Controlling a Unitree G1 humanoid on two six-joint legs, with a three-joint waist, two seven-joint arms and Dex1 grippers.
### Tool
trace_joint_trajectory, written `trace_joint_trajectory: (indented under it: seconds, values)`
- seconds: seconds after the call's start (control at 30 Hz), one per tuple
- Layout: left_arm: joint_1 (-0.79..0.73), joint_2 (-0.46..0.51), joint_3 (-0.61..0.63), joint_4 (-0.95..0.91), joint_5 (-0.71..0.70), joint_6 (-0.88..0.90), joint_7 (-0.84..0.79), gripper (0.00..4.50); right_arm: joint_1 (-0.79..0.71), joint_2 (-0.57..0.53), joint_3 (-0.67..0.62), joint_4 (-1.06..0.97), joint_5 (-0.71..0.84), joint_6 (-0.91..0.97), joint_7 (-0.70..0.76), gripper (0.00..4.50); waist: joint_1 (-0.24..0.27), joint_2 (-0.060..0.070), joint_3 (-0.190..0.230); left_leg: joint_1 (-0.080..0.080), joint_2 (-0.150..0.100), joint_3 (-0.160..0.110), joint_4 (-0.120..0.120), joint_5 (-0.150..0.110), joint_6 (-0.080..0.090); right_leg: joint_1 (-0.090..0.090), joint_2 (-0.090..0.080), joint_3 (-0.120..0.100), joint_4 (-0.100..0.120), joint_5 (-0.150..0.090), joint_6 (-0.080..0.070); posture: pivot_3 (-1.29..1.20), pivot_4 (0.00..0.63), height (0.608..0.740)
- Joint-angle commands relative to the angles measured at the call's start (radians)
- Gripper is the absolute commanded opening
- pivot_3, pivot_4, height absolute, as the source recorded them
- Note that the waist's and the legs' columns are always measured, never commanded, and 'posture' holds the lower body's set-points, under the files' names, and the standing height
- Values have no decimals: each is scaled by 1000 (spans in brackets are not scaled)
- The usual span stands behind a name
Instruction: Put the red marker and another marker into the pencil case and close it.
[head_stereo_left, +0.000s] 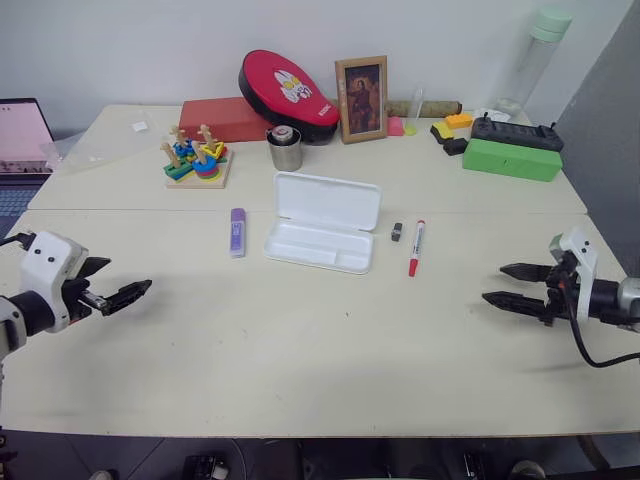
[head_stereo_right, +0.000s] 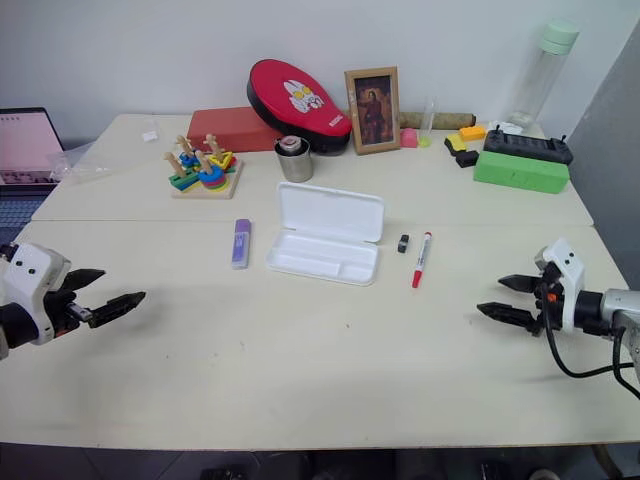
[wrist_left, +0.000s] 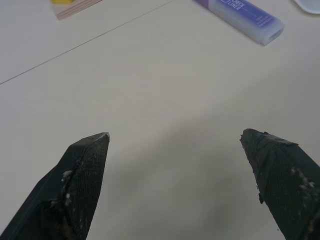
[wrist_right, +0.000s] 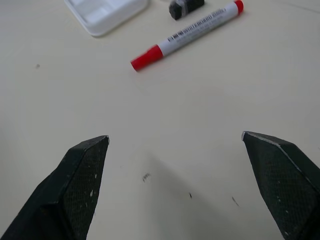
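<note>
Case (head_stereo_left: 322, 228) lies open mid-table, empty | purple marker (head_stereo_left: 238, 231) flat just left of case | red marker (head_stereo_left: 415, 248) flat right of case, past small dark block (head_stereo_left: 397, 232) | left gripper (head_stereo_left: 118, 294) wide, empty, far left of case | right gripper (head_stereo_left: 512, 285) wide, empty, far right of case

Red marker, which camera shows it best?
Right wrist view: the red marker lies whole and close, its barrel print visible. Both eye views show it far off, beside the open pencil case.
</note>
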Motion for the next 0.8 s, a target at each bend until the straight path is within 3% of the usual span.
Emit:
trace_joint_trajectory:
  seconds: [0.03, 0.27, 0.47, 0.8]
  values:
    - [-26, -38, -29, -102, -49, 31, -15, 4500, -108, 59, 65, -111, 38, 38, -18, 4469, -2, 0, 0, 0, 0, 0, 0, 0, 0, 0, 0, 0, 0, 0, 0, 0, 150, 740]
    - [-95, -149, -194, -312, -103, 117, -24, 4500, -311, 267, 322, -61, -107, 4, -94, 4469, 2, -1, -1, -1, 0, -1, 1, 0, 0, 0, 0, -1, 0, 0, 0, 0, 150, 740]
    - [-134, -192, -311, -430, -117, 180, -31, 4500, -428, 421, 453, 68, -220, -67, -123, 4469, 3, -1, -1, -1, 0, -1, 1, 0, 0, 0, 0, -1, 0, 0, 1, 0, 150, 740]
    - [-202, -249, -367, -488, -138, 215, -13, 4500, -520, 514, 584, 266, -380, -144, -91, 4469, 1, -1, -1, -1, 0, -1, 1, 0, -1, 0, 0, -1, 1, 1, 0, 0, 150, 740]
